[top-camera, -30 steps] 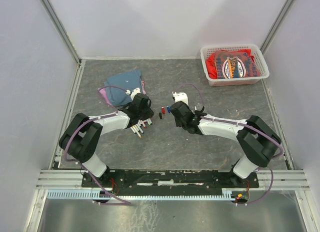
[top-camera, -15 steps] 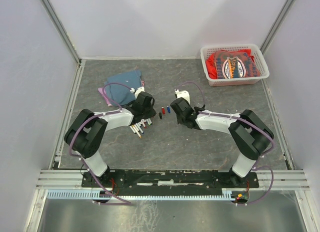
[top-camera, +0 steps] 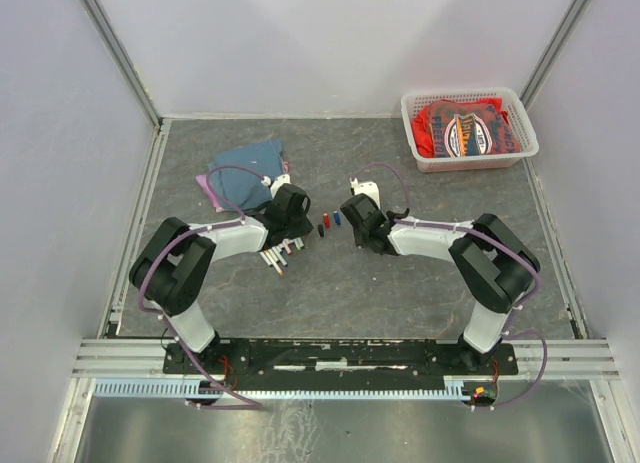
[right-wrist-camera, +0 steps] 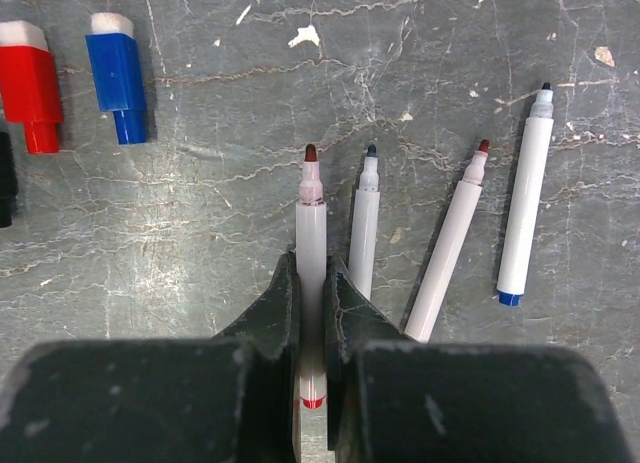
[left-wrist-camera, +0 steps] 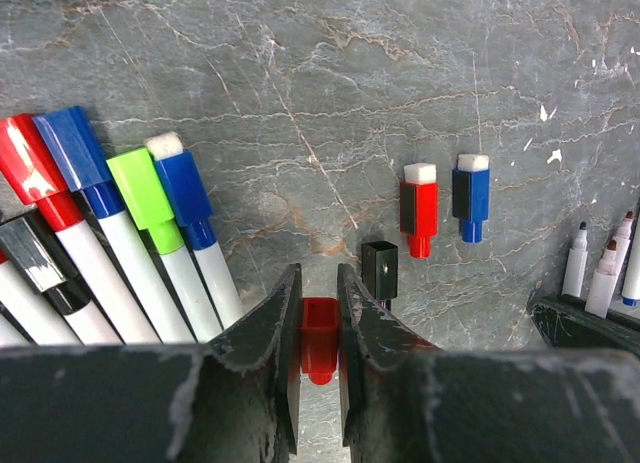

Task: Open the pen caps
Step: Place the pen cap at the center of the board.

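Observation:
My left gripper (left-wrist-camera: pixel 318 285) is shut on a loose red pen cap (left-wrist-camera: pixel 320 335), held just above the table. Three more loose pen caps lie ahead of it: a black one (left-wrist-camera: pixel 380 269), a red one (left-wrist-camera: pixel 419 209) and a blue one (left-wrist-camera: pixel 471 197). Several capped pens (left-wrist-camera: pixel 150 213) lie in a row to the left. My right gripper (right-wrist-camera: pixel 311 270) is shut on an uncapped white red-tipped pen (right-wrist-camera: pixel 311 238). Beside it lie three other uncapped pens (right-wrist-camera: pixel 450 248). In the top view the two grippers face each other across the caps (top-camera: pixel 329 222).
A white basket (top-camera: pixel 468 133) with red cloth stands at the far right corner. A blue cloth (top-camera: pixel 245 173) lies behind the left gripper. The row of capped pens (top-camera: pixel 280 253) sits under the left wrist. Walls enclose the table on three sides.
Both grippers have come down a little, the right one more. Both grips are unchanged.

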### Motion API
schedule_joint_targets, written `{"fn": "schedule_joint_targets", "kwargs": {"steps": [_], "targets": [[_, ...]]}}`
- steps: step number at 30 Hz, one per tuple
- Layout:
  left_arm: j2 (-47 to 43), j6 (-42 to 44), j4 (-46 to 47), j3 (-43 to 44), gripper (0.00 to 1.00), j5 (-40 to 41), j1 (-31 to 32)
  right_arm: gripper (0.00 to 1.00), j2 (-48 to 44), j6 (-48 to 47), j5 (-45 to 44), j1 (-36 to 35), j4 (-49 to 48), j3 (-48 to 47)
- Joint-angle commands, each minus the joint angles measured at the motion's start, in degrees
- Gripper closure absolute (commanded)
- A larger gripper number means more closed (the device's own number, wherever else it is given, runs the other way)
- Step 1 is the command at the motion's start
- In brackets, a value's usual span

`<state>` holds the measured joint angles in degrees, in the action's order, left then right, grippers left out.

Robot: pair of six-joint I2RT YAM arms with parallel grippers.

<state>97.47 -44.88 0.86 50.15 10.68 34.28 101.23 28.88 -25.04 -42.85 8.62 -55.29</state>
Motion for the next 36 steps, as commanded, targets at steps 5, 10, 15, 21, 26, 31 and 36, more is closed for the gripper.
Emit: {"fn": "schedule_joint_targets", "kwargs": {"steps": [5,10,15,21,26,31,36], "targets": [[0.97,2.17,0.61,2.08,0.73,1.68,0.77,0.92,0.74,0.82,0.93,0.74,-0.71,-2.15],[0.93,1.99,0.61,2.12,0.68,1.64,1.05,0.92,1.30,1.16,1.26,1.03,-0.95,-1.96],[0.65,1.92,0.54,2.21,0.65,1.64,1.15,0.92,1.44,1.26,1.46,1.35,-0.97,-2.01],[-0.02,1.64,-0.42,2.81,0.64,1.33,1.23,0.85,1.89,1.34,1.66,1.62,-1.08,-2.03],[-2.28,1.74,-0.83,2.86,0.62,1.68,1.23,0.79,3.08,1.36,1.66,1.86,-0.98,-2.37],[-2.80,1.59,-1.30,3.48,0.62,1.34,1.29,0.77,3.45,1.27,1.50,2.39,-0.95,-2.32],[-3.39,1.29,-1.04,3.06,0.61,1.37,1.40,0.75,3.09,1.11,0.86,2.68,-0.07,-2.14]]}}
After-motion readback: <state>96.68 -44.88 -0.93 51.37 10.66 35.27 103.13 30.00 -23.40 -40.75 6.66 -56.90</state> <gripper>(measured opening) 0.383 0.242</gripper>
